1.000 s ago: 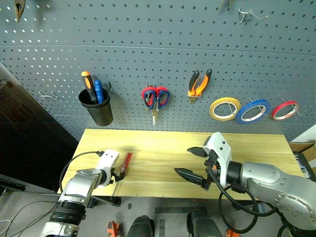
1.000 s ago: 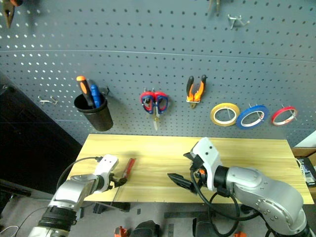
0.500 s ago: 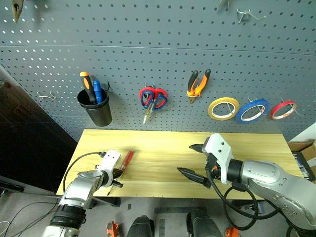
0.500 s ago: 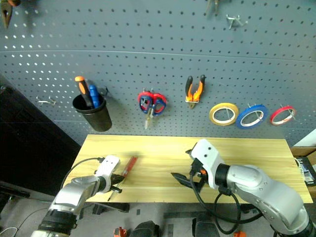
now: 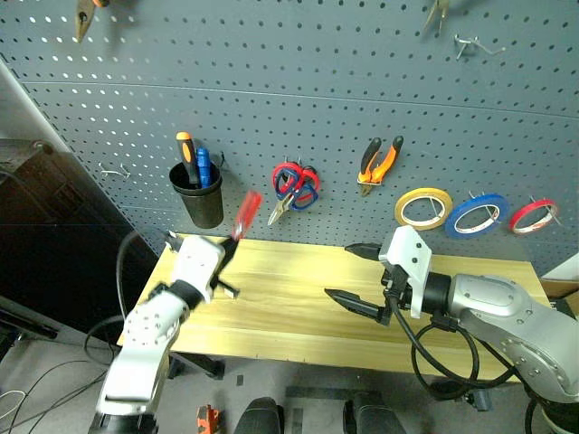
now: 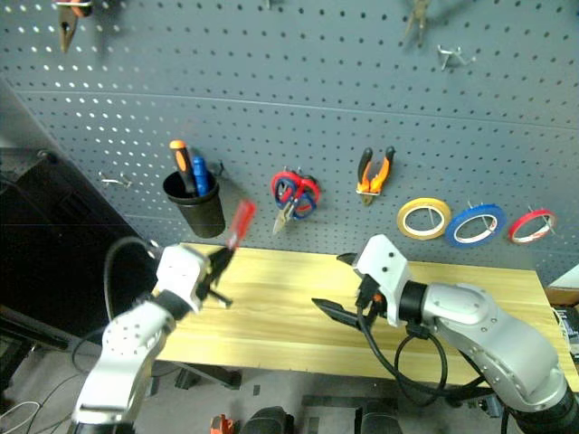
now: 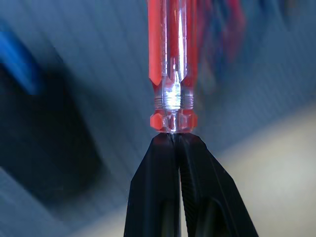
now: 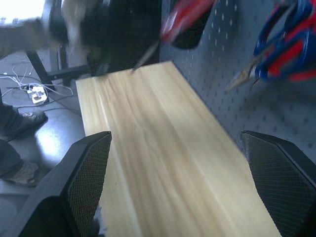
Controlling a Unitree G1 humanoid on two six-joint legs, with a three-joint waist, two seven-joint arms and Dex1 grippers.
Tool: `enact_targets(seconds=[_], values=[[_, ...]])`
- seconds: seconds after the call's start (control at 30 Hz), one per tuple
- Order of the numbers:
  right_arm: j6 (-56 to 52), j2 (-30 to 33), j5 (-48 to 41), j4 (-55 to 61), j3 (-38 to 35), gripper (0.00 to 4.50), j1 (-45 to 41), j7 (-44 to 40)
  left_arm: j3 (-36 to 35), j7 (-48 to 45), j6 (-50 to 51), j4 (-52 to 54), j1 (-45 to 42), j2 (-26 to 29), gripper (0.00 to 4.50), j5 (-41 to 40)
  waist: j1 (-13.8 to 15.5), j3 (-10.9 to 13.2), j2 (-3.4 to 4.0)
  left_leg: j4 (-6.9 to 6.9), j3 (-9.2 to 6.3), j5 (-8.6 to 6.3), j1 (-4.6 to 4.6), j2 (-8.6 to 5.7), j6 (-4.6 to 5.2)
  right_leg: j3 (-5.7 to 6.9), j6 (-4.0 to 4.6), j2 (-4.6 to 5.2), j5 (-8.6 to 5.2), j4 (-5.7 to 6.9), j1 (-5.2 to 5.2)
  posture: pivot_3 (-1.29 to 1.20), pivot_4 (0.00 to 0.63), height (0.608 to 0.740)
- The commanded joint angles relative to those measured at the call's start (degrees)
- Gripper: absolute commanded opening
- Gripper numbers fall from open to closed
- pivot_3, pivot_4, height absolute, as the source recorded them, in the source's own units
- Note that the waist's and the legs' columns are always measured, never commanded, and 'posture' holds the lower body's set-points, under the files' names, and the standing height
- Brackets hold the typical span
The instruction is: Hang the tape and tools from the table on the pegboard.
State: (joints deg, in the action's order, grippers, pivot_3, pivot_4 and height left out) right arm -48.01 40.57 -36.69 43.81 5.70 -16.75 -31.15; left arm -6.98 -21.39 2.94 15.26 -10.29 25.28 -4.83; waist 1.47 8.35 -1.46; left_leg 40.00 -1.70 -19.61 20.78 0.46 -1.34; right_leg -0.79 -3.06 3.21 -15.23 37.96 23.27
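My left gripper (image 5: 224,256) is shut on the shaft of the red-handled screwdriver (image 5: 246,212) and holds it above the table's (image 5: 289,312) left end. The handle tilts up toward the pegboard (image 5: 298,90), beside the black cup. In the left wrist view the fingers (image 7: 158,168) pinch just below the clear red handle (image 7: 170,64). My right gripper (image 5: 339,271) hovers open over the middle of the table with nothing between its fingers. On the pegboard hang the blue tape (image 5: 475,215), scissors with blue and red handles (image 5: 294,187) and the orange-and-black pliers (image 5: 378,163).
A black cup (image 5: 201,197) on the pegboard holds orange- and blue-handled tools. A yellow tape roll (image 5: 422,208) and a red one (image 5: 534,215) hang either side of the blue tape. A bare hook (image 5: 472,43) sits at the upper right. A dark cabinet (image 5: 54,244) stands left of the table.
My left gripper shut on the screwdriver and lifted it off the table toward the pegboard, swinging the handle upward. My right gripper rose slightly. The camera view has shifted.
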Motion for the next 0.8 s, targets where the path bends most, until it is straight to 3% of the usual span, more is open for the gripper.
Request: enact_targets(seconds=[0.03,0.3,0.67,0.8], values=[[1.84,1.43,0.23,-0.32,-2.27,4.5,-1.83,-2.42,-4.05,2.8,-1.24,-0.14,-7.94,-0.62,0.04,-2.86,-0.01,-0.26,-0.04,0.0,0.0,0.0,0.0,0.0,0.0,0.0,0.0,-0.02,0.0,0.0,0.0,0.06,0.08,0.74],[3.02,3.08,1.91,-1.93,-2.96,4.5,-1.95,-4.19,-8.16,8.11,4.5,-2.89,-19.81,-2.58,0.04,-6.55,-0.16,-0.96,-0.08,-0.01,0.07,0.06,0.01,0.0,-0.11,-0.08,-0.01,-0.05,0.0,-0.08,0.02,0.05,0.063,0.74],[2.52,3.31,2.54,-0.94,-3.49,4.5,-2.57,-3.86,-8.29,7.88,-3.24,-19.8,-18.25,-1.11,0.04,-2.31,-0.15,-2.07,-0.4,0.01,0.11,0.16,-0.02,-0.01,-0.28,-0.05,0.0,-0.07,0.01,0.0,0.02,0.02,0.042,0.74],[2.25,3.37,2.39,-0.28,-3.91,4.5,-2.65,-3.58,-8.01,8.21,-5.59,-24.46,-19.81,-2.3,1.07,-2.98,-0.28,-2.76,-0.48,0.01,0.12,0.16,-0.02,-0.01,-0.29,-0.07,0.0,-0.07,0.01,-0.02,0.02,0.0,0.034,0.74]])
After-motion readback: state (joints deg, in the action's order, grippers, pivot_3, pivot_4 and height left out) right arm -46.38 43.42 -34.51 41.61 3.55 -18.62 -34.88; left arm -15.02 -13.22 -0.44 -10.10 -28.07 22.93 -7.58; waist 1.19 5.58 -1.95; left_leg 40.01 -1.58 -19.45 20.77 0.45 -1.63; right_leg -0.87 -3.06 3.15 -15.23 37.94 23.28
